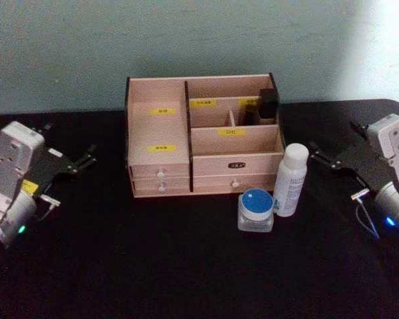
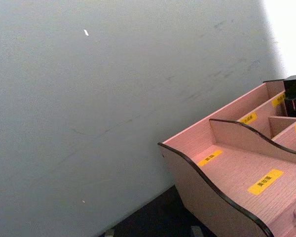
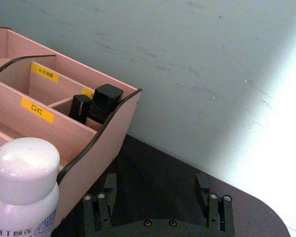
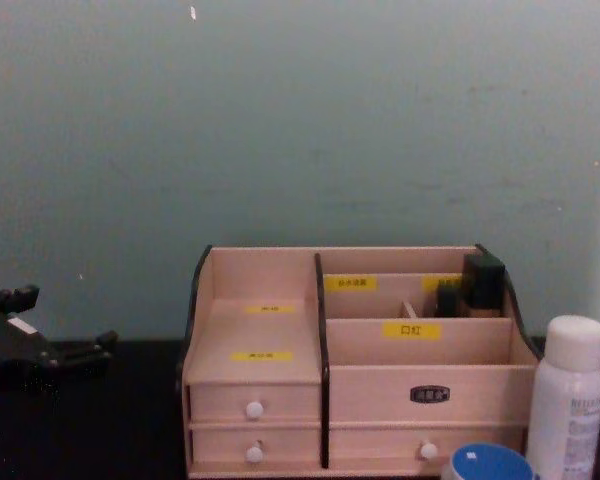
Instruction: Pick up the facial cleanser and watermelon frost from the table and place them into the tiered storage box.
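Two grippers hang over the black table (image 1: 186,272), one on each side of the box (image 1: 158,133): the left gripper (image 1: 90,155) well off its left side, the right gripper (image 1: 317,154) off its right side, each with fingers spread and nothing between them. The cleanser (image 1: 290,179) stands upright just in front of the box's right front corner. The frost jar (image 1: 256,209) sits just beside it, blue lid up, before the box's lower right drawer. Small dark blocks (image 1: 268,105) stand in the box's back right compartment.
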Action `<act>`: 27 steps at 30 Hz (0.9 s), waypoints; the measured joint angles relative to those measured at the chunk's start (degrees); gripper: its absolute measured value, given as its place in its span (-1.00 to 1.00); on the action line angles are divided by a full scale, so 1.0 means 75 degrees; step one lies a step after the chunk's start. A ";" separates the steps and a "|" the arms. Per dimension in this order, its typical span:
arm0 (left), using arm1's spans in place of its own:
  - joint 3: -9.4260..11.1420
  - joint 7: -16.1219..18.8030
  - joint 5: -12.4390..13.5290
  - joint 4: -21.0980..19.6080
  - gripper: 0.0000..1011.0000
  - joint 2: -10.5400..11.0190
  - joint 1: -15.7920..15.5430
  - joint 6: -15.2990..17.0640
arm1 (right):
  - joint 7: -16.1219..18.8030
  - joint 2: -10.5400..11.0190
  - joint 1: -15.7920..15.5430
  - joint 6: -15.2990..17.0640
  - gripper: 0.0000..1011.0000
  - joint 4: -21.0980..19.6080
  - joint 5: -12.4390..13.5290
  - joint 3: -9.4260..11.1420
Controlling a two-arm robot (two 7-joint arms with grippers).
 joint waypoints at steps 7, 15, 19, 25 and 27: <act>0.0000 0.0000 0.0000 0.0000 0.98 0.0000 0.0000 0.0000 | 0.0000 0.0000 0.0000 0.0000 0.98 0.0000 0.0000 0.0000; 0.0000 0.0000 0.0000 0.0000 0.98 0.0000 0.0000 0.0000 | 0.0000 0.0000 0.0000 0.0000 0.98 0.0000 0.0000 0.0000; 0.0000 0.0000 0.0000 0.0000 0.98 0.0000 0.0000 0.0000 | 0.0000 0.0000 0.0000 0.0000 0.98 0.0000 0.0000 0.0000; 0.0000 0.0000 0.0000 0.0000 0.98 0.0000 0.0000 0.0000 | 0.0000 0.0000 0.0000 0.0000 0.98 0.0000 0.0000 0.0000; 0.0000 0.0000 0.0000 0.0000 0.98 0.0000 0.0000 0.0000 | 0.0000 0.0000 0.0000 0.0000 0.98 0.0000 0.0000 0.0000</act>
